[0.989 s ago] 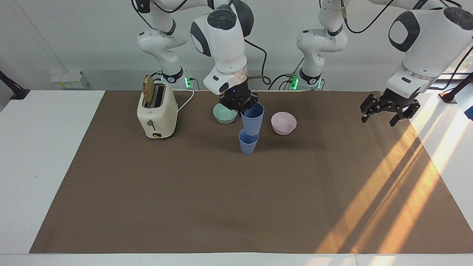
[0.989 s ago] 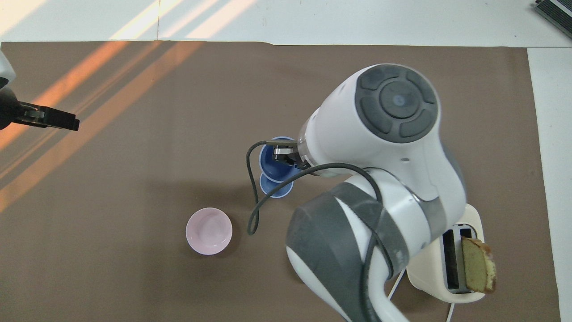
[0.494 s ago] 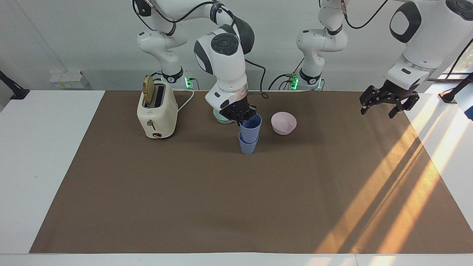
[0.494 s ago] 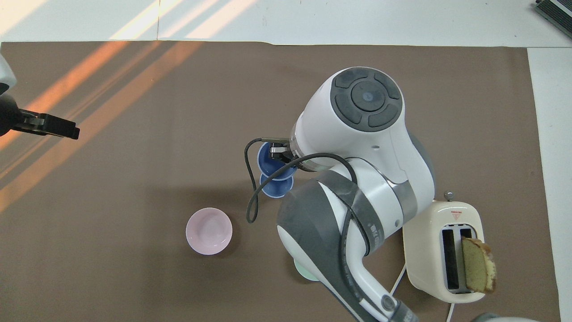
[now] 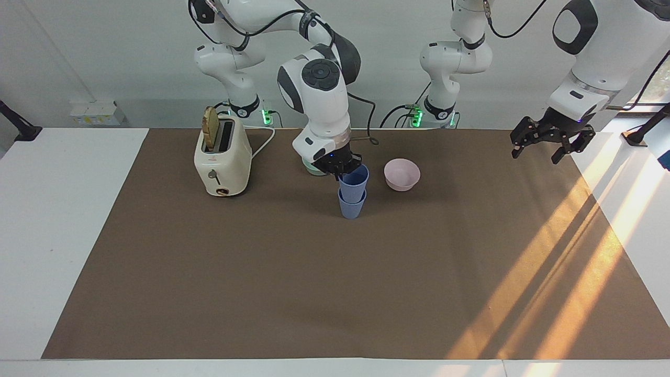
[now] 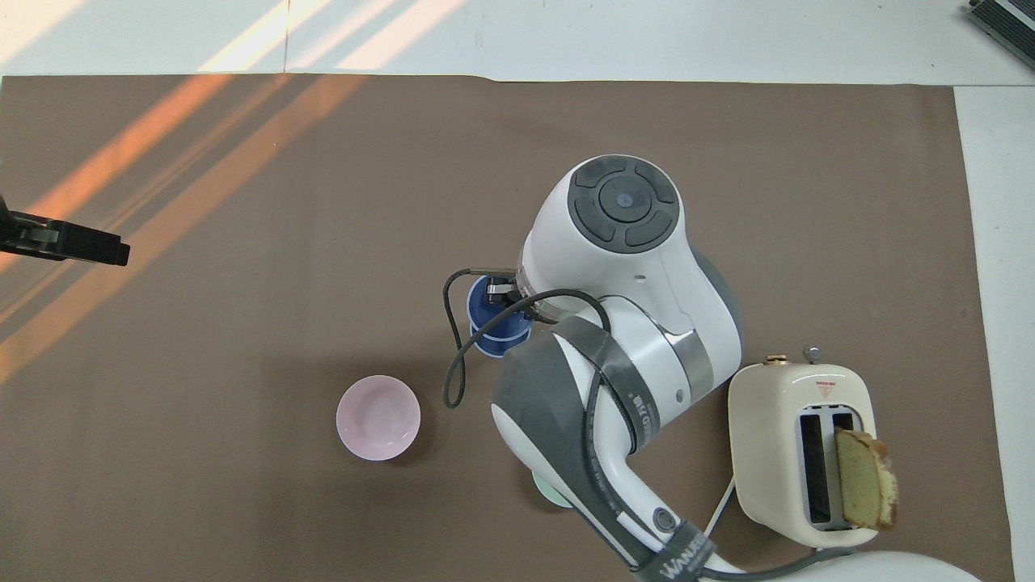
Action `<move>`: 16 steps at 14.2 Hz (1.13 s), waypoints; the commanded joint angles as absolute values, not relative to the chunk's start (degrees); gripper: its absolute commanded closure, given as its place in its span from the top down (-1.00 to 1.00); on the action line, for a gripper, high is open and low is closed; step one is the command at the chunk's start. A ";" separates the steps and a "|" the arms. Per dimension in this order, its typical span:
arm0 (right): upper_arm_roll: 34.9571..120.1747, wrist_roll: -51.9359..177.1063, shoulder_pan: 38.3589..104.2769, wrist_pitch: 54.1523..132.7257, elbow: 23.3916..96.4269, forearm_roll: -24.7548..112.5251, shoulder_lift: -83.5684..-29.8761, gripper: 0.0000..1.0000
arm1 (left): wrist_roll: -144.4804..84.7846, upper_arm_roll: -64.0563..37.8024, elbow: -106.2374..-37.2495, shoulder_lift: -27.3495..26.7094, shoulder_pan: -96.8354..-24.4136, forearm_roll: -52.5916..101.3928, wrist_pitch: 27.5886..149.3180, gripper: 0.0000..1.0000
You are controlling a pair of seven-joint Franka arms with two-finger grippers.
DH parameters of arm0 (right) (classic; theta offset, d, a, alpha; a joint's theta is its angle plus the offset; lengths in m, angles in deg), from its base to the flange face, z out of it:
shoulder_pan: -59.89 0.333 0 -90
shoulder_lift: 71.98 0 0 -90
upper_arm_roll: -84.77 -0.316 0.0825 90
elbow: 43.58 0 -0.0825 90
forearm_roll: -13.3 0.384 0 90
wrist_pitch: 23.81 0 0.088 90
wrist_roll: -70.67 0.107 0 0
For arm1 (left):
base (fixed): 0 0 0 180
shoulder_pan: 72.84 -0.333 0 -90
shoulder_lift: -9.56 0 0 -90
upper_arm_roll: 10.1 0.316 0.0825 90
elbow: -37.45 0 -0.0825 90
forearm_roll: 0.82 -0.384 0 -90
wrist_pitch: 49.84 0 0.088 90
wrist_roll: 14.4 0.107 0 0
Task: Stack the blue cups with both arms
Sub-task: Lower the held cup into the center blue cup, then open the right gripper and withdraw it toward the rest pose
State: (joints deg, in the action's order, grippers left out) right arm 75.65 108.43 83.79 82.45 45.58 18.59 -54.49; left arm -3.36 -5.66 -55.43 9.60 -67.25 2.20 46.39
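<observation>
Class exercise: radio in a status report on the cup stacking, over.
Right gripper shut on upper blue cup, its bottom just inside lower blue cup. Left gripper open, waiting over the table's left-arm end. Pink bowl beside stack, clear.

two matt blue plastic cups (image 5: 352, 195), smooth-walled, one partly nested in the other. a matt pale pink bowl (image 5: 402, 174), also plastic-looking. a cream toaster (image 5: 222, 163) with a smooth, slightly glossy shell, holding a porous slice of bread (image 6: 865, 478). a matt brown table cover (image 5: 314, 283) like paper. glossy white arm shells.
</observation>
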 commanded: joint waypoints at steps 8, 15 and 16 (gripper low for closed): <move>75.36 108.55 83.62 83.95 46.77 19.36 -55.36 1.00 | -3.42 -6.23 -57.03 11.06 -68.10 1.99 47.28 1.00; 75.89 100.22 73.01 69.64 42.29 19.27 -65.62 1.00 | -3.59 -6.23 -57.03 11.06 -67.92 1.99 47.19 1.00; 75.98 97.68 71.16 67.79 42.29 19.27 -67.47 1.00 | -3.59 -6.23 -57.03 11.06 -67.83 1.99 47.28 1.00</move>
State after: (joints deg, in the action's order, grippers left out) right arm 76.38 101.79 74.59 71.01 41.31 18.58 -62.54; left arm -3.36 -5.66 -55.43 9.61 -67.26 2.20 46.42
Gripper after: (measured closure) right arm 0.000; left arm 0.000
